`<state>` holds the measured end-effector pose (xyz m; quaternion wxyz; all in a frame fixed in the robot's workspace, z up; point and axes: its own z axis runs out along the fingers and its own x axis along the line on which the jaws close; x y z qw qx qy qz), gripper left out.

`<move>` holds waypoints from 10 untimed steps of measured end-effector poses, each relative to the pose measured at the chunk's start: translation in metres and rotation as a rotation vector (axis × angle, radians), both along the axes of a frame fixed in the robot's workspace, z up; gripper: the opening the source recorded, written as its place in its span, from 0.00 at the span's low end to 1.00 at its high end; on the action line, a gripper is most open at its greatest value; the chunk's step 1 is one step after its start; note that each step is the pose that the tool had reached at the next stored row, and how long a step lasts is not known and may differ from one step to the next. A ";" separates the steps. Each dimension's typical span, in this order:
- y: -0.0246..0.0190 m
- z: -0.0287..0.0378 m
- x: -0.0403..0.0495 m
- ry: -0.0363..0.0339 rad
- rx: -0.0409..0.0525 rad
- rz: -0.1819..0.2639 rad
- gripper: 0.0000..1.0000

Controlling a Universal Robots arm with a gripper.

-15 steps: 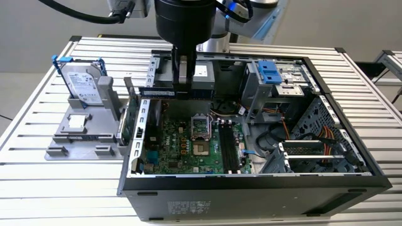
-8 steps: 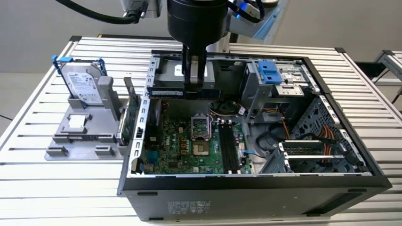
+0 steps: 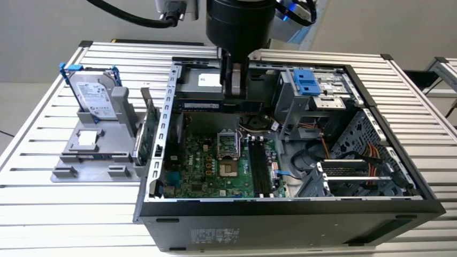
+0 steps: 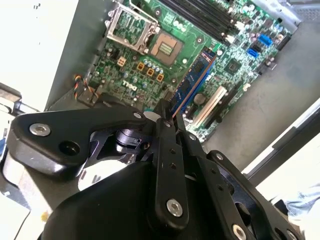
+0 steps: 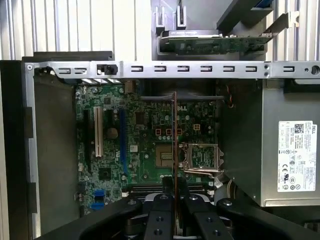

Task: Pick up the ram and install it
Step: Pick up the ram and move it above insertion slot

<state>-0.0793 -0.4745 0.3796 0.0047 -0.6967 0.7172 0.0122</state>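
Note:
The ram (image 3: 203, 105) is a long dark stick held level above the open computer case (image 3: 286, 214), and my gripper (image 3: 234, 97) is shut on it near its middle. In the first wrist view the ram (image 5: 174, 140) appears edge-on as a thin line running out from my gripper (image 5: 174, 184) over the green motherboard (image 5: 145, 150). The second wrist view shows the ram (image 4: 192, 80) as a bluish strip reaching out from my gripper (image 4: 168, 112). The black memory slots (image 3: 258, 167) lie on the motherboard (image 3: 207, 171) beside the CPU socket (image 3: 227, 144), below the ram and apart from it.
A silver hard drive with blue rails (image 3: 96, 96) stands in a grey holder at the exterior view's left. A green expansion card (image 3: 147, 134) stands upright just outside the case wall. Inside the case are the power supply (image 5: 290, 155), a drive cage with a blue clip (image 3: 311, 83) and loose cables (image 3: 335, 155).

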 end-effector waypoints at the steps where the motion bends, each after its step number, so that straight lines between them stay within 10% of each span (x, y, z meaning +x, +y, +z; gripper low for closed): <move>1: 0.0000 0.0001 0.0020 0.0000 0.0000 0.000 0.00; 10: 0.0000 0.0007 0.0215 0.0000 0.0001 0.000 0.00</move>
